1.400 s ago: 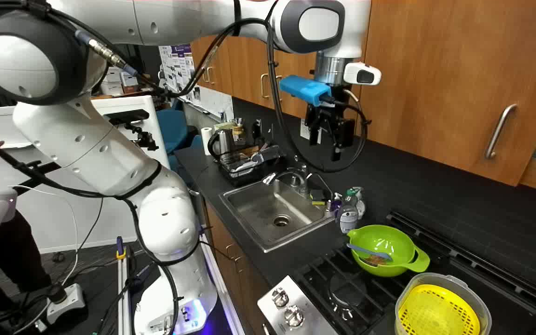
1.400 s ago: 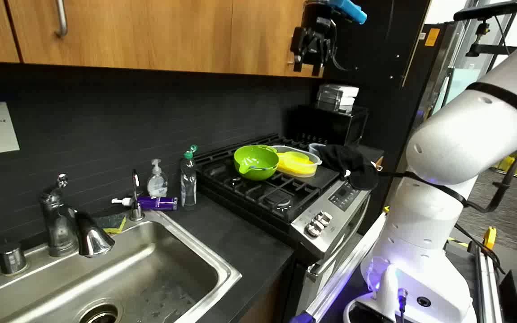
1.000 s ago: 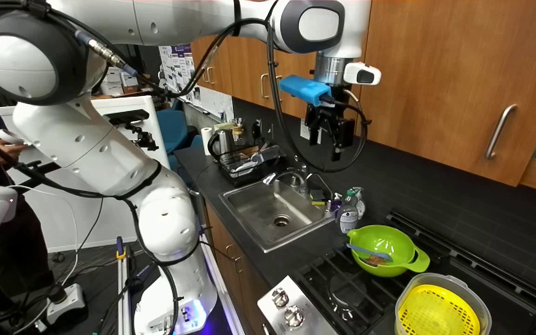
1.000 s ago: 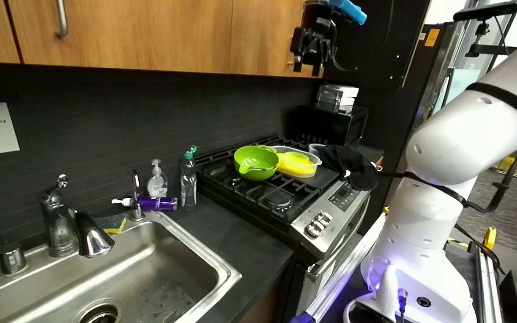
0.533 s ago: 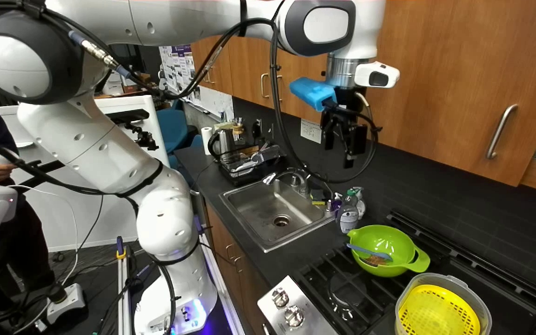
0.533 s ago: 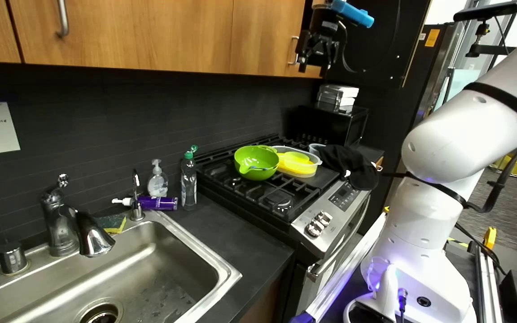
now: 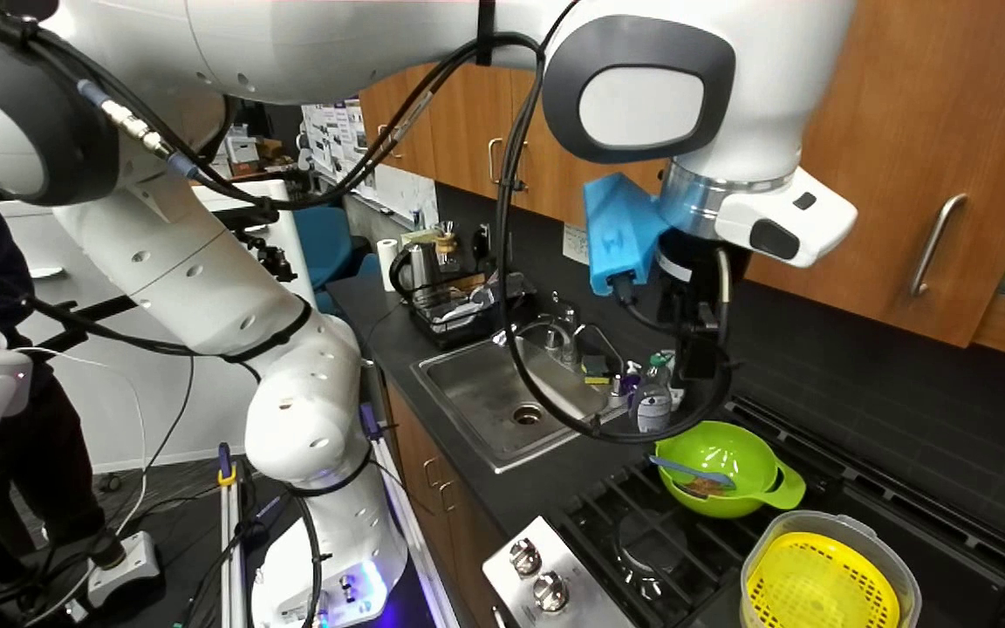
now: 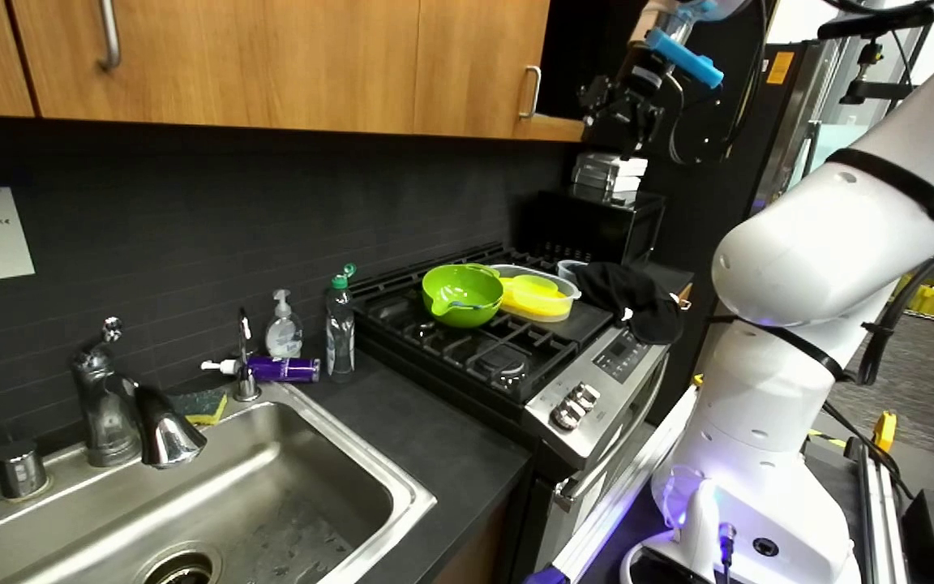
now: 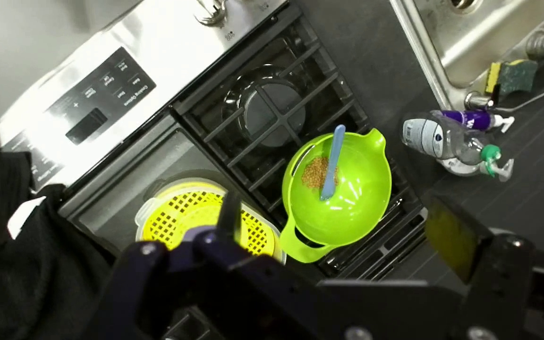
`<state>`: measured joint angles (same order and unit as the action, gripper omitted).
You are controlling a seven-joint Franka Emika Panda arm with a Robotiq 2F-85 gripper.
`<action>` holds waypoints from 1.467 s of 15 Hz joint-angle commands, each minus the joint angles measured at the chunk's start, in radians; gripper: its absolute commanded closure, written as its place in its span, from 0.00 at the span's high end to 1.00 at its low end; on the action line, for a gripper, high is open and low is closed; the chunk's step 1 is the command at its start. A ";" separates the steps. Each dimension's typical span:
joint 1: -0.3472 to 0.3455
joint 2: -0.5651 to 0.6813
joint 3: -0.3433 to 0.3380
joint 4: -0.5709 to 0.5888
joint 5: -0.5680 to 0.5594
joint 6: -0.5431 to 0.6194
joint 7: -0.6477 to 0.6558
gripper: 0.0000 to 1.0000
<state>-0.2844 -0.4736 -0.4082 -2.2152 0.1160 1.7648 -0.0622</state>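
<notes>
The claw point(image 9: 340, 221) is spread wide, holding nothing. The green bowl point(image 9: 359, 203) sits well below, on the stove point(image 9: 272, 115). In the wrist view, the bowl's spoon point(image 9: 333, 160) points its handle up, over the rim.

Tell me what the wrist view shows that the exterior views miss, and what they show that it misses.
Only the wrist view shows readable "Cooking Options" lettering on the control panel. Only the exterior views show the wooden cabinets and the white robot arm. All share the green bowl with the blue utensil in it, the yellow strainer and the open pincer, holding nothing.
</notes>
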 commanded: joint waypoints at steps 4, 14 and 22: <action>-0.040 0.167 -0.046 0.016 0.097 0.095 0.021 1.00; -0.138 0.280 -0.088 0.076 0.129 0.164 0.091 1.00; -0.154 0.352 -0.108 0.100 0.193 0.152 0.079 1.00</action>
<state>-0.4496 -0.1680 -0.5255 -2.1372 0.2520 1.9318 0.0282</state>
